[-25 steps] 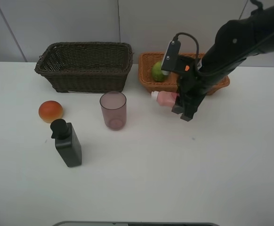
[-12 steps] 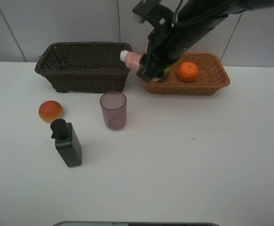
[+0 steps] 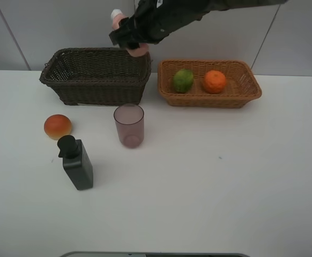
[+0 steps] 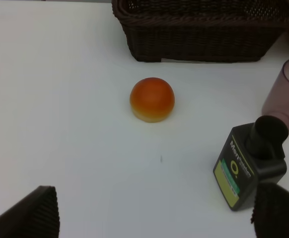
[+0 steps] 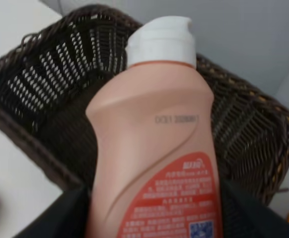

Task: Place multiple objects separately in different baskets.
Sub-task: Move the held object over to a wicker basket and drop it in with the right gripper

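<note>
The white table (image 3: 225,187) carries a deep dark brown wicker basket (image 3: 97,75) at the back left. A shallower orange-tan wicker basket (image 3: 169,96) sits just beside it on the right. The right gripper (image 3: 128,38) is clamped on the pink lotion bottle (image 5: 154,139), white cap uppermost, held in the air above the dark basket's far right corner, seemingly over its inside. The left gripper (image 4: 157,213) hangs with its jaws spread wide, holding nothing, above bare table near the dark grey pump dispenser (image 3: 76,163). Near the dispenser stand a translucent mauve cup (image 3: 128,126) and an orange-red bun (image 3: 57,126). A tangerine (image 3: 215,81) and a green lime-like fruit (image 3: 183,80) lie in the tan basket.
</note>
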Controlling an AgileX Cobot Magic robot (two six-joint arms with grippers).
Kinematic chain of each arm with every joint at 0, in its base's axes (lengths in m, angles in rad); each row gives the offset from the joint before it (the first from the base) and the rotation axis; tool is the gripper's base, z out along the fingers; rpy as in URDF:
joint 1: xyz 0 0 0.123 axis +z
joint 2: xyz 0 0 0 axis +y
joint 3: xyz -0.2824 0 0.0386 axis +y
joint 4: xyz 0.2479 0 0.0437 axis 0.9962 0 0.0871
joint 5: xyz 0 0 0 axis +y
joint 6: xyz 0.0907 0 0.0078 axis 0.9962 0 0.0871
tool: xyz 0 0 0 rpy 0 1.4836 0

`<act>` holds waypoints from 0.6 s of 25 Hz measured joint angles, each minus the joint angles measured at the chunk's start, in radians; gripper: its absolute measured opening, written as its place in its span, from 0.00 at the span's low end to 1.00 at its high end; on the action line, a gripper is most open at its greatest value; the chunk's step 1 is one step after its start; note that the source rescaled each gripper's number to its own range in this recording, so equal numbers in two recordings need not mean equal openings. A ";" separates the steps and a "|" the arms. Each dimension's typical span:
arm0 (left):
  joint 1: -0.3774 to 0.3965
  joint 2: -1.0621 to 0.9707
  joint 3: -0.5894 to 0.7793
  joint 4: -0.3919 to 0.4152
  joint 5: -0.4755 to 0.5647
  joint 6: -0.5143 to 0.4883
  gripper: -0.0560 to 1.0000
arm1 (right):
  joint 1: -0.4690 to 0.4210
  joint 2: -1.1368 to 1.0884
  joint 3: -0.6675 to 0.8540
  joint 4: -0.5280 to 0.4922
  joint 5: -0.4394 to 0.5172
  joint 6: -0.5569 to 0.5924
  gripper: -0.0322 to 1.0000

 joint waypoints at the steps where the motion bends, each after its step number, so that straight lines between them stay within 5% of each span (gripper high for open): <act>1: 0.000 0.000 0.000 0.000 0.000 0.000 1.00 | 0.000 0.012 0.000 0.000 -0.043 0.026 0.03; 15: 0.000 0.000 0.000 0.000 0.000 0.000 1.00 | 0.022 0.198 0.000 0.007 -0.421 0.136 0.03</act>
